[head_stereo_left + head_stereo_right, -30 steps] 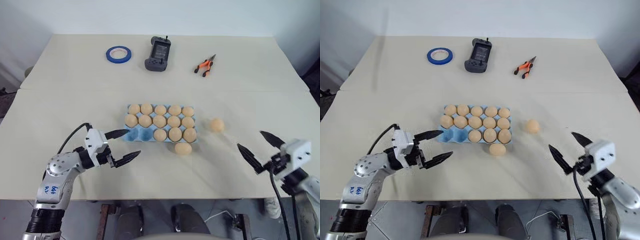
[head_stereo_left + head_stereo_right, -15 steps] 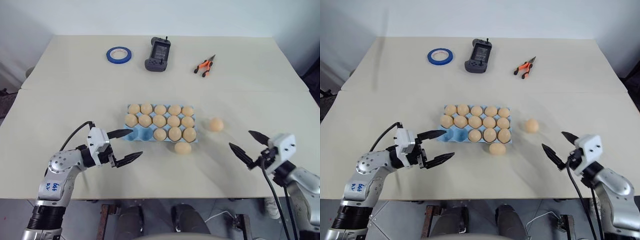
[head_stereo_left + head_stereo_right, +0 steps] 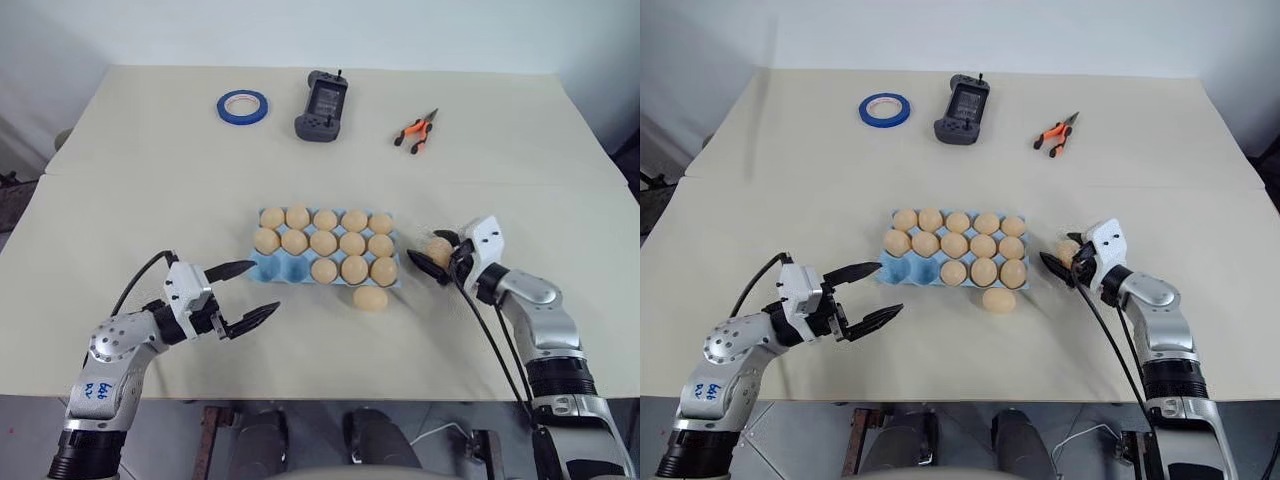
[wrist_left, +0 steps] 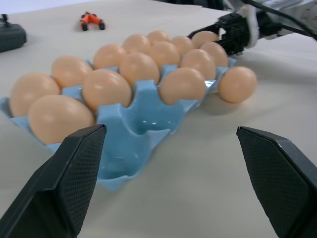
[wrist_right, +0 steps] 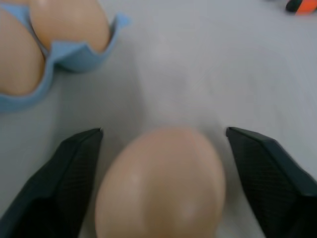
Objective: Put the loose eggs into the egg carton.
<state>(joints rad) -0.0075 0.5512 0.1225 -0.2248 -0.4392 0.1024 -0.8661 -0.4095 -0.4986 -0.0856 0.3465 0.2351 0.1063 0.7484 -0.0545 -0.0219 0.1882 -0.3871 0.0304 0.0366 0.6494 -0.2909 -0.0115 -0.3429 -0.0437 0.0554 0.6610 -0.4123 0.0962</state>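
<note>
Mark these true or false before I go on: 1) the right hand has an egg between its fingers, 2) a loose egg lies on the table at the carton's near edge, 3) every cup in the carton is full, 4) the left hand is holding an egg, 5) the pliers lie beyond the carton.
1) True: the right hand straddles a loose egg, though its fingers show no contact yet.
2) True: another loose egg lies against the egg carton.
3) False: two cups at its near left corner are empty.
4) False: the left hand is open and empty.
5) True: the orange pliers lie on the far side.
</note>
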